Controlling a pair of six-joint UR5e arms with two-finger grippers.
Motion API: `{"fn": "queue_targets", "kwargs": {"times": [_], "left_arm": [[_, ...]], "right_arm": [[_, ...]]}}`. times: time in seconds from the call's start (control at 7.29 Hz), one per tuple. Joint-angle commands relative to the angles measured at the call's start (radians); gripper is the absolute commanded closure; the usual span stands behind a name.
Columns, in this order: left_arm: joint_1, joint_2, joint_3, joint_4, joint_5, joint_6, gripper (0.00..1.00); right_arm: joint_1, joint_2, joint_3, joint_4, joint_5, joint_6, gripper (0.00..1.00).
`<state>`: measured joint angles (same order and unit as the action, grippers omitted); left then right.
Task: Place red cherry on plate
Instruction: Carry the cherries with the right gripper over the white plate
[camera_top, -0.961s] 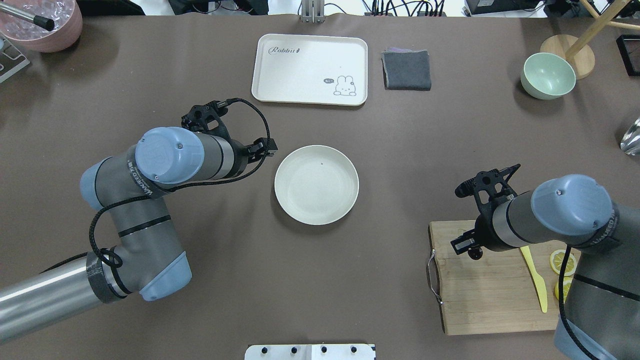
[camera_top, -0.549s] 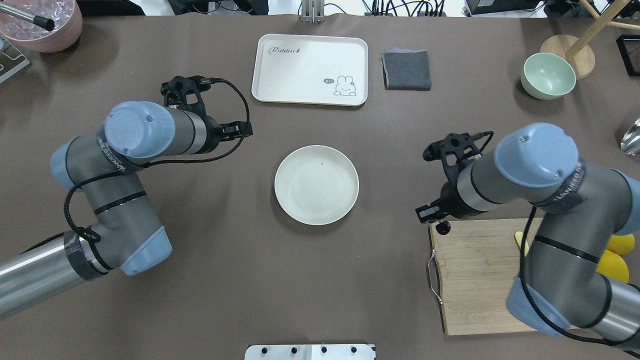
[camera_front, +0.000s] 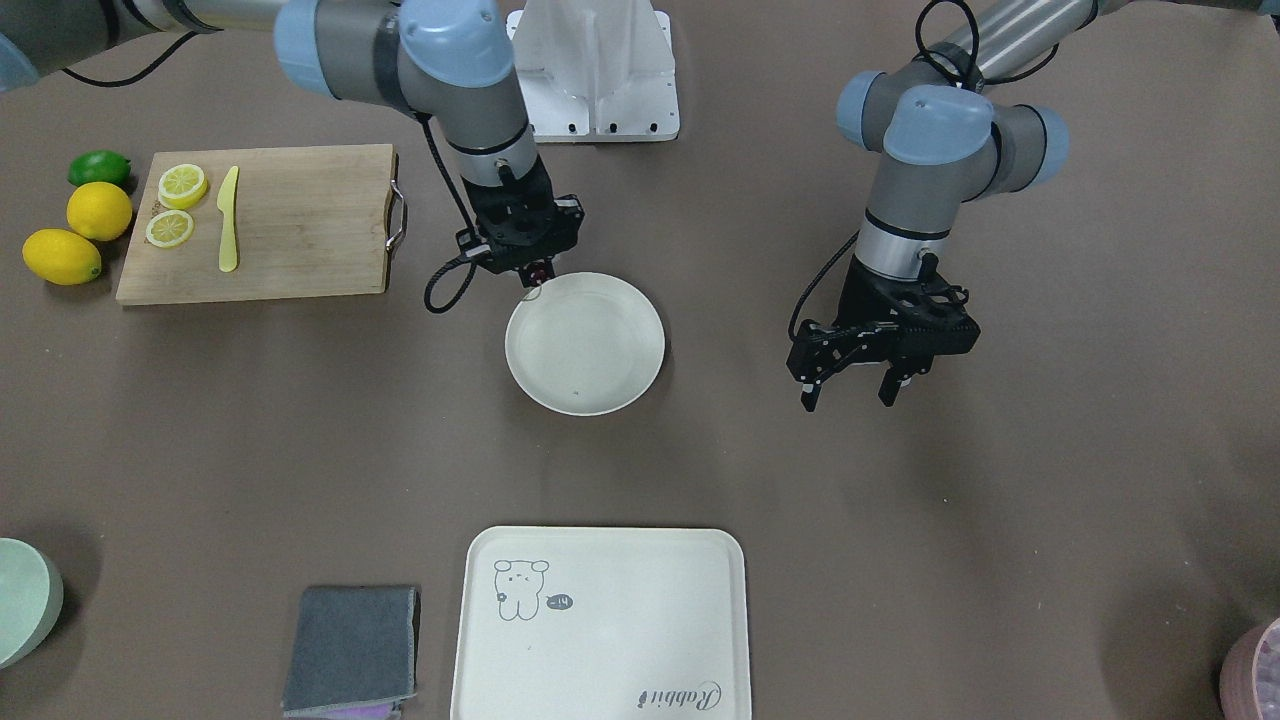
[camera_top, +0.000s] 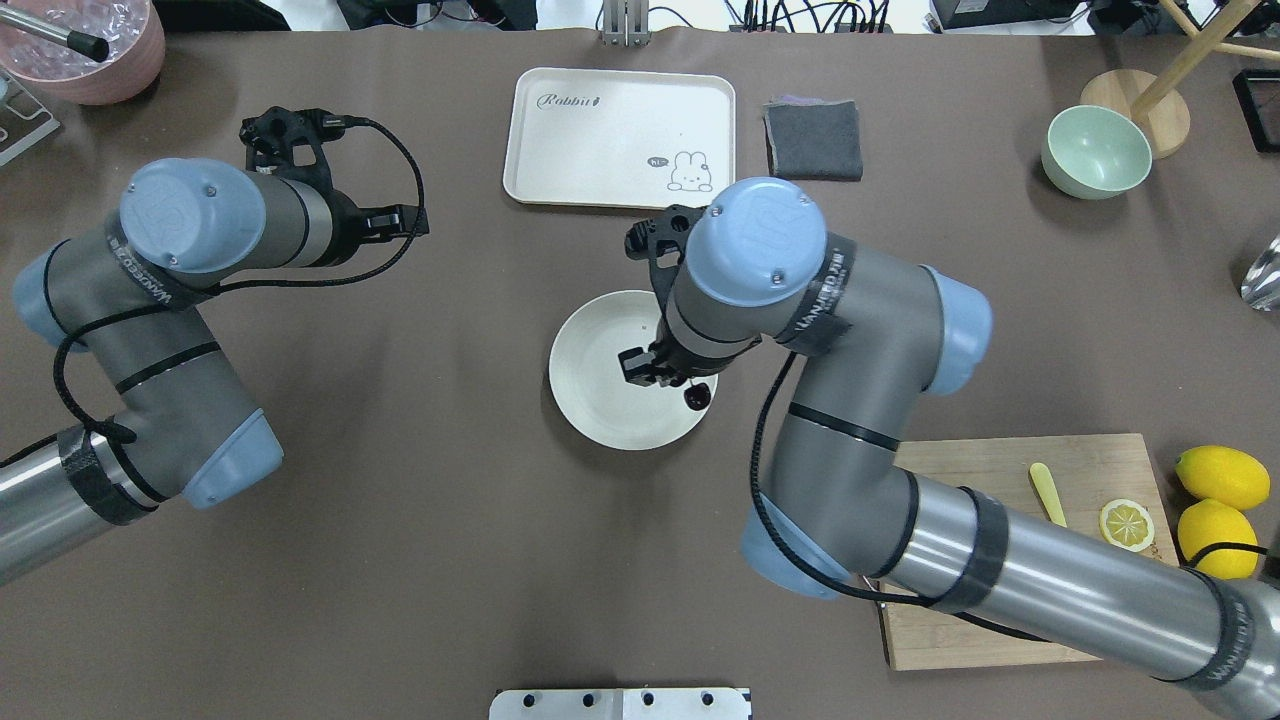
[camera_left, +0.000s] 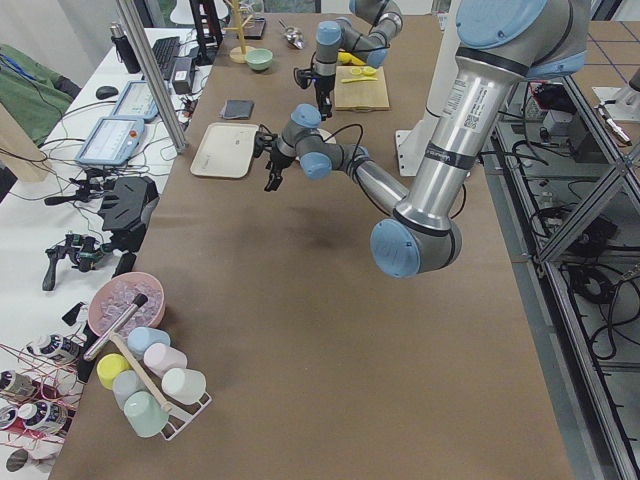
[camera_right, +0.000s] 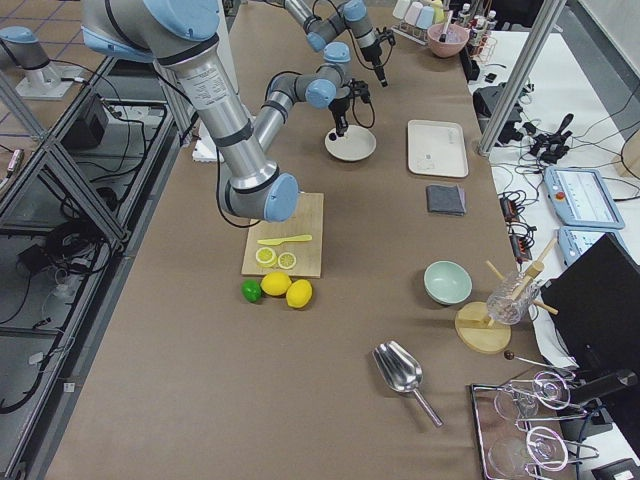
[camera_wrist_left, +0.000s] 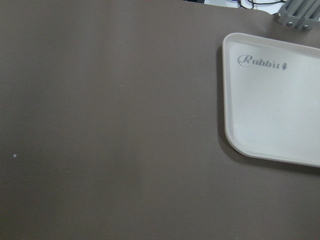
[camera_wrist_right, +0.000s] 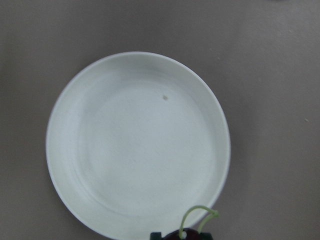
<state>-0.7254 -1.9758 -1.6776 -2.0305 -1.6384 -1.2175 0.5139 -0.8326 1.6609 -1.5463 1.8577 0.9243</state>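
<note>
Right gripper (camera_top: 672, 378) sat pinched shut on the red cherry (camera_top: 697, 397) in the overhead view. The dark fruit hung over the plate (camera_top: 600, 400), just inside its rim on the side nearest the robot's base. I judged it was held there so that a release would drop it inside the rim rather than on the bench (camera_top: 450, 560). Left gripper (camera_top: 405, 220) hung well apart, toward the bench's left edge, out of the way, I reckoned.

From the front-facing camera, the right jaws stood narrow above the plate's base-side rim, with a pale stem loop showing beneath them. The left jaws stood wide apart with nothing between them, above bare bench.

On my right wrist camera the plate was bare but for a small speck. The cherry and its green stems sat at the picture's lower edge, over the rim. I thought a nudge toward the plate's middle would be safer before letting go.

On my left wrist camera I saw only bench and a corner of the cream tray (camera_wrist_left: 270, 100).
</note>
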Motion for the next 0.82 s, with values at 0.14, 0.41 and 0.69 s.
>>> {"fn": "queue_targets", "kwargs": {"times": [0.14, 0.41, 0.69], "left_arm": [[-0.018, 0.021, 0.003, -0.013, 0.0, 0.001, 0.02], [-0.022, 0.02, 0.018, -0.013, 0.0, 0.001, 0.02], [-0.022, 0.02, 0.022, -0.014, 0.0, 0.001, 0.02]], "right_arm": [[-0.015, 0.112, -0.312, 0.29, -0.071, 0.039, 1.0], [-0.018, 0.102, -0.297, 0.285, -0.068, 0.037, 1.0], [-0.018, 0.087, -0.25, 0.191, -0.064, 0.036, 1.0]]}}
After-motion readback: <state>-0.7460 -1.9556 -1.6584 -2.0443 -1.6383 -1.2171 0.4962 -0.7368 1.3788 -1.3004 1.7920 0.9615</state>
